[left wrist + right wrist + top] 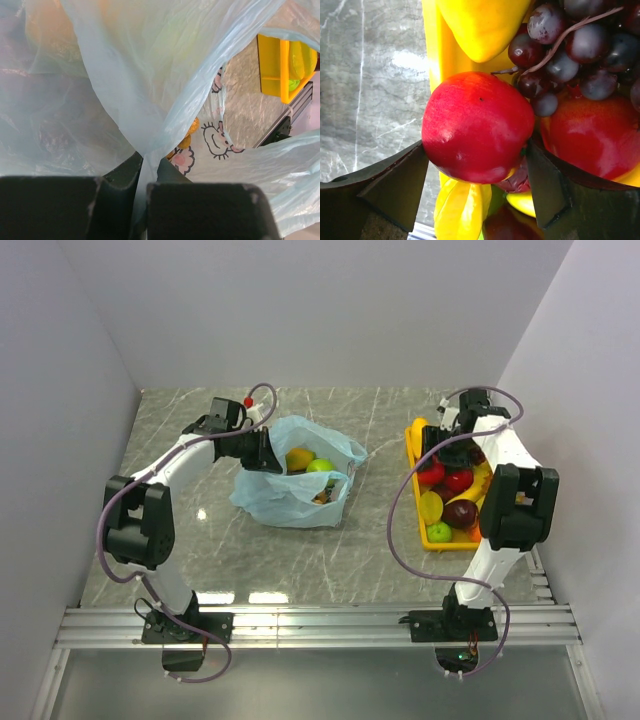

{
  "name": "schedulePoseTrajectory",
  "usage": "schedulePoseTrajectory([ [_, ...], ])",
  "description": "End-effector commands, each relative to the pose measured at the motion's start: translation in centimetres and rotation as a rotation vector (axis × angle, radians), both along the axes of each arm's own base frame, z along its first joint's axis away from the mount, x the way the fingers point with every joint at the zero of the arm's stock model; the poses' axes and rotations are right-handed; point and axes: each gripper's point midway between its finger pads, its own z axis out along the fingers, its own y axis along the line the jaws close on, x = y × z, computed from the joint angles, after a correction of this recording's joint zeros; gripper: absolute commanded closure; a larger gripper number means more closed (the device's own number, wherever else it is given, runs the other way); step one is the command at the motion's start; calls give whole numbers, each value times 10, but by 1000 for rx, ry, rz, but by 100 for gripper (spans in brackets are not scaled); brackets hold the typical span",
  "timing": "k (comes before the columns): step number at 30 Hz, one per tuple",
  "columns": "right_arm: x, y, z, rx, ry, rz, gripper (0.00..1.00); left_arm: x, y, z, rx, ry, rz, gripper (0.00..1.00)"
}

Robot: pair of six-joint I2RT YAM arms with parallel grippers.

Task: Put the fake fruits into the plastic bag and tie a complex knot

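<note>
The left end effector (145, 200) is pressed together on a thin fold of the plastic bag (150, 75). I think it holds the edge up so the mouth stays wide for more fruit. The bag spreads out just ahead of it on the worktop (370, 75), with some fruit inside. No knot is tied yet.

The right end effector (476, 147) is spread wide, low in the yellow tray (432, 50). A red fruit (477, 127) sits between its fingers, right against both. I cannot tell if they are squeezing it yet. Dark grapes (570, 45) lie just past it. This fruit looks like the next one to go.
</note>
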Motion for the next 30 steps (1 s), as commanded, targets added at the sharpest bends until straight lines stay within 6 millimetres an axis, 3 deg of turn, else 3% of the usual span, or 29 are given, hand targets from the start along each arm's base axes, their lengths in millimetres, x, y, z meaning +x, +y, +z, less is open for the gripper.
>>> schedulePoseTrajectory([
  [1, 3, -3, 42, -9, -87, 5, 43, 9, -3, 15, -10, -52, -16, 96],
  [5, -6, -1, 86, -9, -167, 53, 47, 7, -4, 18, -18, -55, -18, 96],
  [7, -10, 18, 120, 72, -259, 122, 48, 6, -5, 20, -25, -55, -21, 96],
  [10, -19, 66, 165, 237, -370, 244, 49, 5, -6, 24, -38, -52, -24, 96],
  [12, -26, 107, 194, 303, -455, 327, 49, 4, -7, 24, -39, -49, -26, 96],
  [13, -19, 124, 211, 314, -537, 368, 49, 4, -7, 25, -40, -50, -26, 96],
  [15, -28, 169, 232, 362, -610, 453, 49, 4, -6, 22, -34, -43, -24, 96],
  [16, -20, 184, 245, 364, -691, 481, 50, 4, -6, 21, -34, -41, -23, 96],
  [17, -14, 197, 244, 347, -715, 492, 52, 4, -6, 20, -34, -33, -20, 96],
  [18, -22, 228, 243, 351, -724, 549, 54, 4, -6, 19, -34, -30, -18, 97],
  [19, -12, 238, 245, 314, -773, 548, 55, 5, -7, 19, -38, -30, -18, 97],
  [21, -9, 271, 222, 287, -754, 605, 56, 6, -8, 19, -42, -20, -9, 97],
  [23, -4, 290, 196, 265, -718, 641, 56, 7, -9, 23, -53, -24, -7, 98],
  [26, -23, 312, 164, 271, -658, 748, 60, 9, -9, 28, -57, -39, -6, 98],
  [27, -35, 316, 143, 269, -620, 796, 60, 8, -9, 29, -60, -39, -7, 98],
  [30, -68, 335, 111, 299, -528, 908, 59, 11, -10, 28, -60, -35, -1, 98],
])
